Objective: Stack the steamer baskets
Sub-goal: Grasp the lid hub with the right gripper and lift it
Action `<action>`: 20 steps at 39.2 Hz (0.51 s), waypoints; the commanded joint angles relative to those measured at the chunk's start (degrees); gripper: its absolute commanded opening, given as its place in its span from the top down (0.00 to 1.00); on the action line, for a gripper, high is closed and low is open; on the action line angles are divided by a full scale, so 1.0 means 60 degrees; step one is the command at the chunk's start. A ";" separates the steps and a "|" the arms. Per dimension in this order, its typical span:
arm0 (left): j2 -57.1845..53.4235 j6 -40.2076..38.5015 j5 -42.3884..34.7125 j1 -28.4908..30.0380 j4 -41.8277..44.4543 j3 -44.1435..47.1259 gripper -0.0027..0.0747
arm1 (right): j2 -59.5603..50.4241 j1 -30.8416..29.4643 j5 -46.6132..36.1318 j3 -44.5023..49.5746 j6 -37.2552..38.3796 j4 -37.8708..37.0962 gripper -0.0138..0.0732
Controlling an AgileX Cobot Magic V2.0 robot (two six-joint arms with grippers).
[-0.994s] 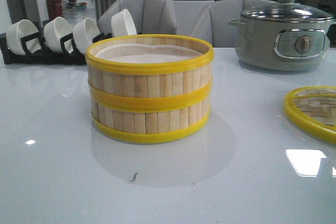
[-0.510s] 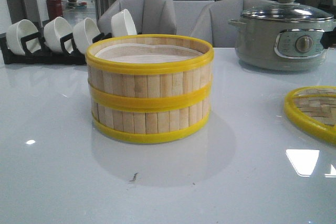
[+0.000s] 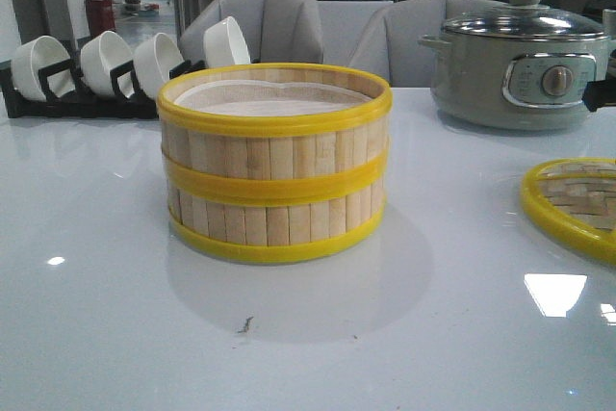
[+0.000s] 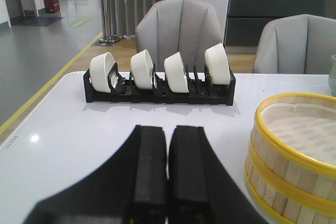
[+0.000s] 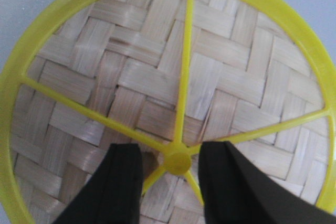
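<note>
Spreading under everything, the glossy white table [image 3: 96, 334] carries the two stacked round bamboo-slat steamer baskets with yellow rims [image 3: 274, 166]. Right of them lies the flat woven-bamboo lid [image 5: 157, 77]; above it the right gripper [image 5: 170, 182] stands parted. Left gripper [image 4: 168, 174] pressed together.

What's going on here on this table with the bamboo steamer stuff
The two steamer baskets already sit stacked, one on the other, in the middle of the white table, with nothing gripping them. The left gripper is shut and empty, off to the side of the stack, facing a rack of white bowls. The right gripper is open above the woven lid, its fingers either side of the yellow centre hub. The lid lies on the table, right of the stack.
</note>
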 commanded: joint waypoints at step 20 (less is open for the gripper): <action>0.0058 -0.0098 -0.0877 0.0008 -0.0034 -0.0281 0.85 | -0.0428 -0.0071 -0.0327 -0.0331 -0.0071 -0.0076 0.61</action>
